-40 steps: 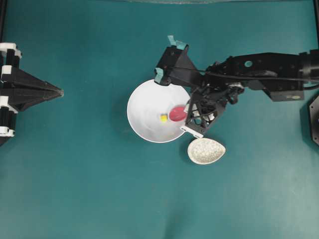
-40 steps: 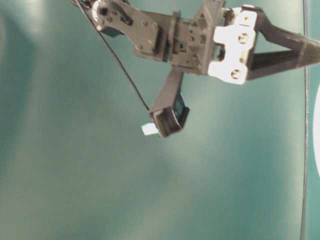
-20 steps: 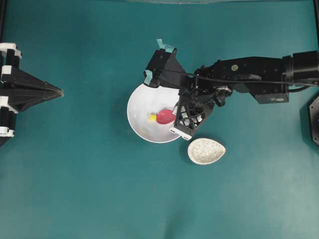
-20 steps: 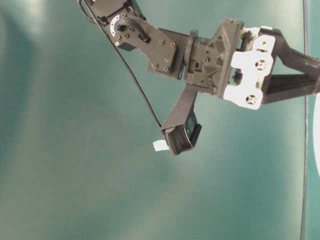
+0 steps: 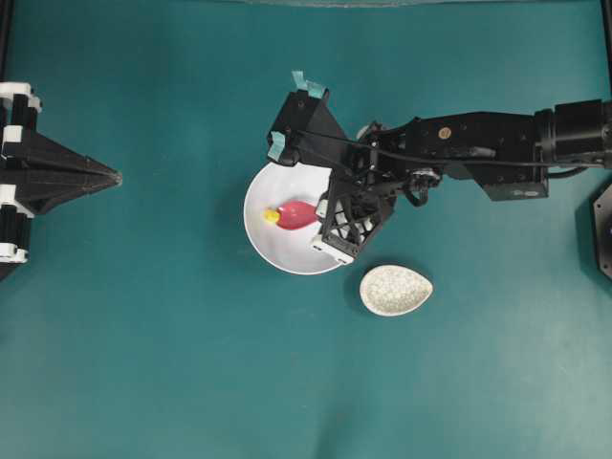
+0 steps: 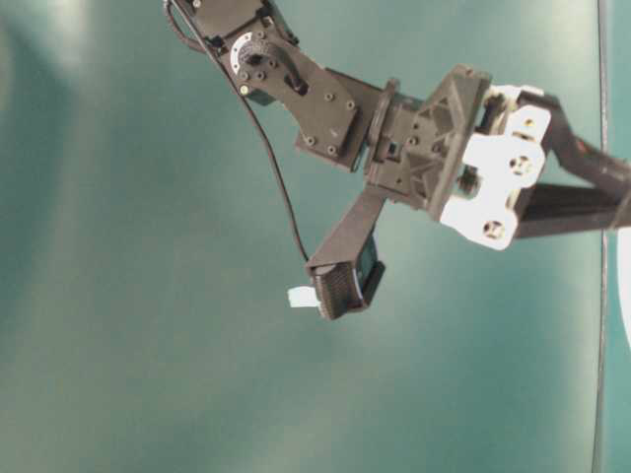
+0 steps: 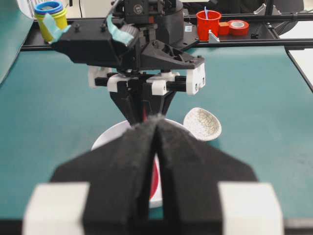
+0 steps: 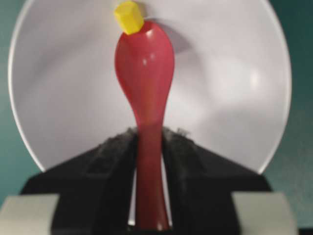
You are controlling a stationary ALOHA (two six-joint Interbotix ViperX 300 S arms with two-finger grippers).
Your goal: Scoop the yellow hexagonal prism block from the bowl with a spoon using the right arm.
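Yellow hexagonal prism block (image 8: 129, 16): tiny, sitting at the far tip of the spoon (image 8: 144, 68) inside the white bowl (image 8: 234, 88).

You have a small, hard, probably very light piece that looks likely to skid ahead of the scoop on the smooth bowl wall rather than climb in; judge it as one to trap against the rising side, not to chase. The spoon is glossy, rigid pink-red, and you hold it by the handle: the right gripper (image 8: 148, 147) is clamped on that handle with the oval scoop pointing away. A glazed handle may twist between the pads, so keep the grip firm. The left gripper (image 7: 155, 147) has its jaws pressed together, holding nothing. A speckled spoon rest (image 5: 396, 290) lies beside the bowl.
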